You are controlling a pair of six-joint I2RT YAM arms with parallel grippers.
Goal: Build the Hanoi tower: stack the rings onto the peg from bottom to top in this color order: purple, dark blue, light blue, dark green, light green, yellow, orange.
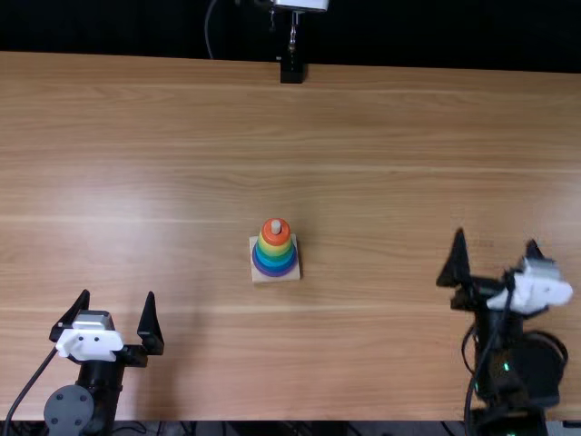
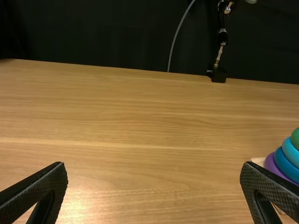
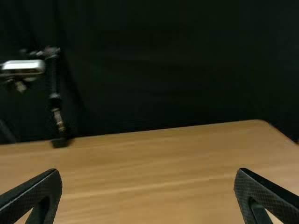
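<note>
Rainbow-coloured ring tower: nearer left gripper
Top view: you find it between two and three o'clock from there; left gripper and right gripper spread, empty.

Top view, 8 o'clock: left arm, black. Round grey cap, dotted with small marks. White cover at the wrist; thin black cable trails off toward 7 o'clock. Left gripper: black, tapering fingers; close up, wedge-shaped, finely textured inner faces, slanting brace.

At 4 o'clock: right arm, also black. White cover, rounded; bulky dark housing, green light, loose black cables. Right gripper: matching black wedges, same fine texture.
</note>
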